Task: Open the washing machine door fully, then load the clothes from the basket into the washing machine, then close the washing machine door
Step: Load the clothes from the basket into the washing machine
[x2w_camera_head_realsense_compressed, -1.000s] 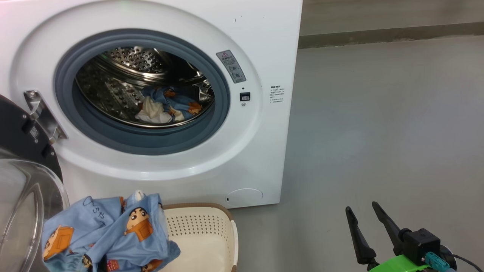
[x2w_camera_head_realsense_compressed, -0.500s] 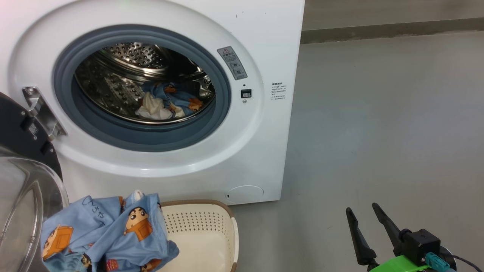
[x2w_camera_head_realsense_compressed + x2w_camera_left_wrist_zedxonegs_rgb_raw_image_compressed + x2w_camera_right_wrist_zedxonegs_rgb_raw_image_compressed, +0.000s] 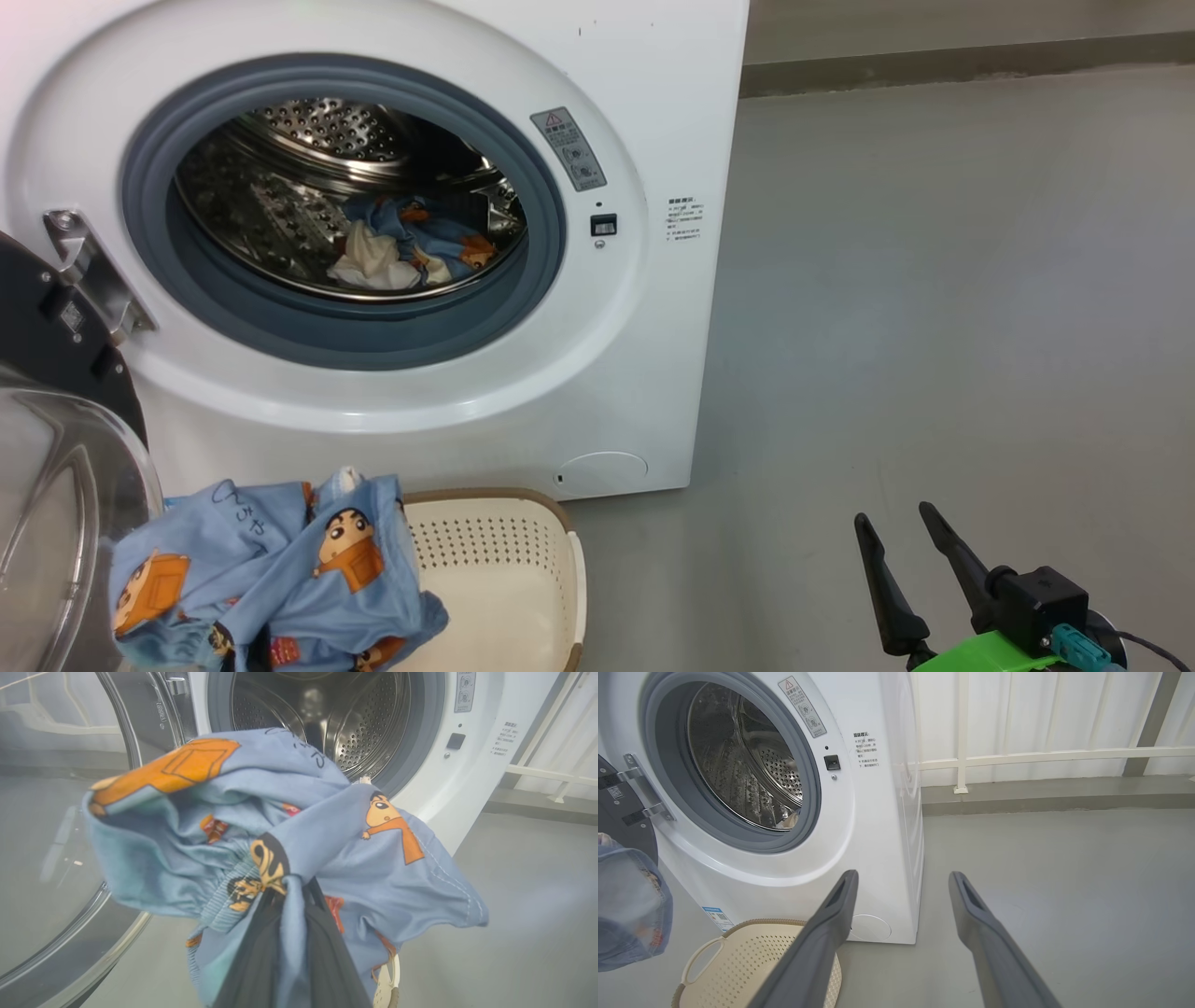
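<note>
Left hand (image 3: 294, 896): fingers pressed together on a bunched blue garment (image 3: 327, 826), which is draped over and around them. The drum (image 3: 364, 718) mouth is seen ahead of this hand and above it. The open door (image 3: 56, 812) stands close on its left, and the basket (image 3: 523, 537) lies just under it, to the right. More clothes (image 3: 401, 247) lie low in the drum, just inside its front rim, well ahead of the hand.

Right hand (image 3: 903, 877): fingers spread, nothing held, kept over bare floor (image 3: 934, 327), washer (image 3: 878, 812) ahead on its left.

Risks, as judged:
- The loose hem hanging below the left hand could be snagged on the grey seal (image 3: 373, 341), or left trailing across it, if the garment is released short of the drum. The door would then be shut on cloth.
- A drift leftward could bring cloth or fingers against the door glass.
- Only a fold appears to be gripped, so a slip is possible.

Hidden:
- The left fingertips are buried in cloth.
- The basket's left part is covered by the garment, so what remains inside cannot be told.
- The door is cut off at the picture edge.
</note>
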Controlling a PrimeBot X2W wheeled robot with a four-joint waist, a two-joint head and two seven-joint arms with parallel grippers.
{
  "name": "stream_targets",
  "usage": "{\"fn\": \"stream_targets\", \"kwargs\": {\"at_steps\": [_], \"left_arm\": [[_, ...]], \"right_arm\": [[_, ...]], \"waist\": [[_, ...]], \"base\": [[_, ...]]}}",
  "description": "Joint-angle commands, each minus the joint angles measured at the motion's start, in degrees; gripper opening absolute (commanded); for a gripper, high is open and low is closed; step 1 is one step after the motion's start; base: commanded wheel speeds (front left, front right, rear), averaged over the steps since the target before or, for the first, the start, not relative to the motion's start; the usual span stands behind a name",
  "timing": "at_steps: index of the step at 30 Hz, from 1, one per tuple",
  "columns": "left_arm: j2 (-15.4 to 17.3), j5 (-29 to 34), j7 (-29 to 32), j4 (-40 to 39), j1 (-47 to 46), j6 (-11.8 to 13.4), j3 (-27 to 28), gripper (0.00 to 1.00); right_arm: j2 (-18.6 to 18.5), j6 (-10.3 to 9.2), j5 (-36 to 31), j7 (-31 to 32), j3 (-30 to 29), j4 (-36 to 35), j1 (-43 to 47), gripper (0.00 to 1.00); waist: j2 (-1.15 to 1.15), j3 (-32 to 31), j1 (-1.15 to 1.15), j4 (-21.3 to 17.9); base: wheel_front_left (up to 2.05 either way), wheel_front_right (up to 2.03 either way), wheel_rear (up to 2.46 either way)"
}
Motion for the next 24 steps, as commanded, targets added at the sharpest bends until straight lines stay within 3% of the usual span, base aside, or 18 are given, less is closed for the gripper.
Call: {"fn": "stream_targets", "kwargs": {"at_steps": [1,15,24], "left_arm": [[0.2,0.6,-0.8,-1.7,-3.0,-0.2,1.6,0.0],[0.2,1.6,-0.8,1.1,-10.7,-0.4,0.1,0.0],[3.0,1.4,-0.8,6.0,-23.1,-0.6,2.9,0.0]], "right_arm": [[0.0,0.16,0.2,-0.3,1.3,-1.2,-0.9,1.0],[0.0,0.16,1.5,-0.3,3.4,-1.7,-2.2,1.0],[0.0,0.16,3.1,-0.3,5.9,-2.7,-4.7,1.0]], "waist": [[0.0,0.1,0.0,-0.1],[0.0,4.0,0.0,-3.0],[0.0,11.0,0.0,-7.3]], "base": [[0.0,0.0,0.0],[0.0,0.0,0.0],[0.0,0.0,0.0]]}}
